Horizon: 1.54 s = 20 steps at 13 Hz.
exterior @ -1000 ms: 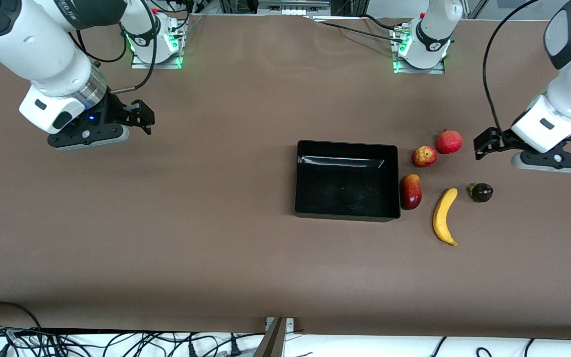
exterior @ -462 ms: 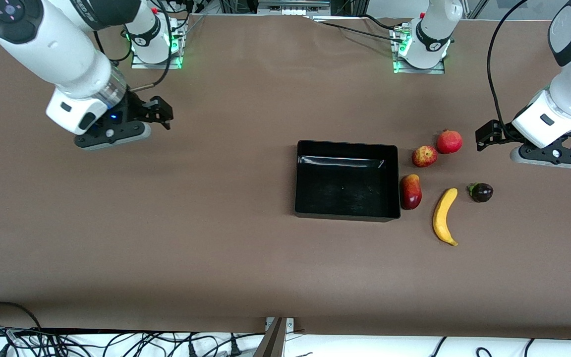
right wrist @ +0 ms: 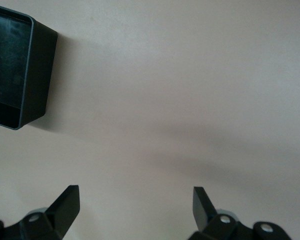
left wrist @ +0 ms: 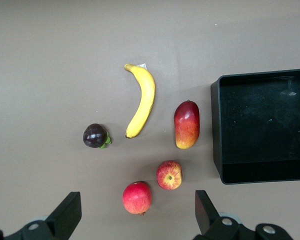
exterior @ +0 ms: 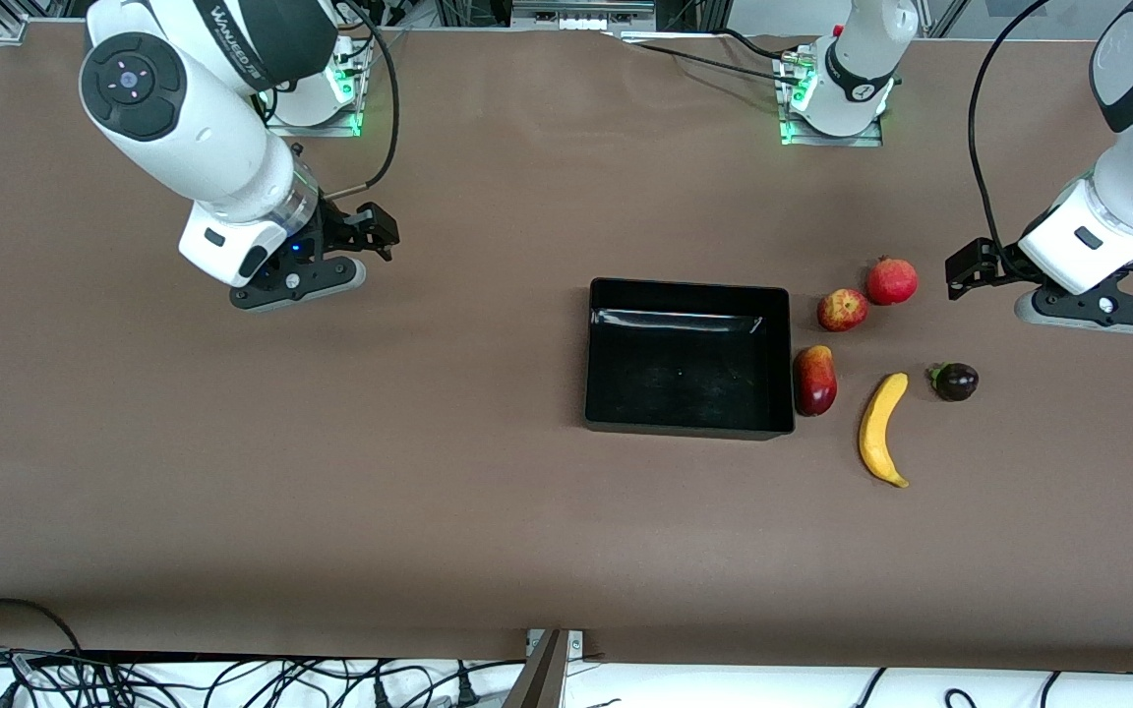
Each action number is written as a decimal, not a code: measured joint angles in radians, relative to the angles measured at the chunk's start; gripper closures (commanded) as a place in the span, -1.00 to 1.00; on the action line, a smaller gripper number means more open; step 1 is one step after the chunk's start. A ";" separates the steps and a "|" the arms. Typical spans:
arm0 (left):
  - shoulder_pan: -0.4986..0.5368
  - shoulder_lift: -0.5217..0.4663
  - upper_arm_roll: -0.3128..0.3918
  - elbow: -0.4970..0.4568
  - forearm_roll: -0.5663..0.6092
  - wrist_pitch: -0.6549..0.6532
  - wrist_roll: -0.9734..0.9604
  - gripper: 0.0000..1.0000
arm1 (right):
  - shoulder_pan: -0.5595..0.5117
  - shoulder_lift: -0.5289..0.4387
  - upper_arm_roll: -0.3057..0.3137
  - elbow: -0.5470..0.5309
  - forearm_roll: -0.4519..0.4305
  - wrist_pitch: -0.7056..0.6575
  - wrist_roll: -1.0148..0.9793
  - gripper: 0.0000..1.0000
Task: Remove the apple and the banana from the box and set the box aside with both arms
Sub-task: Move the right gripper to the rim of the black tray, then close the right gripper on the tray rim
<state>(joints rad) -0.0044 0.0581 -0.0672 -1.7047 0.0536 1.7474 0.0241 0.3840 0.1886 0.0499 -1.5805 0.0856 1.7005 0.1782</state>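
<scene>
The black box (exterior: 688, 357) sits flat on the brown tabletop (exterior: 429, 472), about midway between the edge where the bases stand and the edge nearest the front camera, shifted toward the left arm's end. Five fruits lie just beside its wall on that end. A mango (exterior: 815, 380) almost touches the wall. The apple (exterior: 842, 310) lies farther from the front camera than the mango, with a round red fruit (exterior: 891, 281) close beside it. The banana (exterior: 882, 428) lies nearer the front camera than the apple, apart from the mango. A dark purple fruit (exterior: 955, 382) lies beside the banana's upper tip, toward the left arm's end. The left hand (exterior: 968, 269) hovers over bare tabletop near the red fruit, its fingers (left wrist: 66, 215) spread wide and holding nothing. The right hand (exterior: 378, 228) hangs over bare tabletop toward the right arm's end, well apart from the box, its fingers (right wrist: 66, 203) likewise spread and unloaded.
</scene>
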 measured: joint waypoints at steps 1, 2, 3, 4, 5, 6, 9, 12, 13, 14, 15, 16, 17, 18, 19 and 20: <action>0.001 0.000 0.000 0.000 0.000 0.000 0.000 -1.00 | -0.001 0.000 -0.002 0.001 0.000 0.000 0.000 -1.00; 0.001 0.000 0.000 0.000 0.000 0.000 0.000 -1.00 | -0.002 0.000 -0.006 0.001 0.000 0.000 0.000 -1.00; 0.001 0.001 0.000 0.000 0.000 0.000 0.000 -1.00 | -0.003 0.000 -0.007 0.001 0.000 0.000 0.000 -1.00; 0.001 0.001 0.000 0.000 0.000 0.000 0.000 -1.00 | 0.002 0.001 -0.006 0.000 0.002 0.001 0.009 -1.00; 0.002 0.001 0.000 0.000 0.000 0.000 0.000 -1.00 | 0.020 0.010 -0.004 -0.003 0.007 0.013 0.044 -1.00; 0.002 0.001 0.000 0.000 0.000 0.000 0.000 -1.00 | 0.057 0.035 -0.002 -0.008 0.010 0.057 0.116 -1.00; 0.003 0.002 0.001 0.000 0.000 -0.001 0.000 -1.00 | 0.208 0.195 0.003 -0.020 0.010 0.292 0.369 -1.00; 0.004 0.004 0.002 0.000 0.000 -0.001 0.000 -1.00 | 0.329 0.392 0.002 -0.002 0.007 0.539 0.565 -1.00; 0.004 0.004 0.003 0.000 0.000 -0.002 0.000 -1.00 | 0.357 0.445 0.000 0.021 0.002 0.591 0.615 -1.00; 0.004 0.004 0.003 0.000 0.000 -0.002 0.000 -1.00 | 0.376 0.490 -0.003 0.052 -0.005 0.623 0.654 -1.00; 0.004 0.004 0.003 0.000 0.000 -0.003 0.000 -1.00 | 0.389 0.525 -0.007 0.085 -0.015 0.640 0.684 -1.00; 0.004 0.004 0.004 0.000 0.000 -0.004 0.000 -1.00 | 0.402 0.552 -0.018 0.112 -0.023 0.650 0.701 -0.81; 0.005 0.005 0.006 0.000 0.000 -0.004 0.000 -1.00 | 0.414 0.574 -0.027 0.128 -0.029 0.658 0.709 -0.44; 0.005 0.005 0.008 0.000 0.000 -0.005 0.000 -1.00 | 0.423 0.591 -0.036 0.136 -0.042 0.671 0.711 -0.06; 0.005 0.005 0.009 0.000 0.000 -0.005 0.001 -1.00 | 0.428 0.603 -0.042 0.141 -0.059 0.678 0.711 0.42; 0.005 0.005 0.010 0.000 0.000 -0.005 0.001 -1.00 | 0.429 0.609 -0.048 0.144 -0.072 0.681 0.711 0.99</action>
<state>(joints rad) 0.0004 0.0629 -0.0572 -1.7051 0.0536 1.7426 0.0251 0.8135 0.7974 0.0021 -1.4369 0.0139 2.3817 0.8892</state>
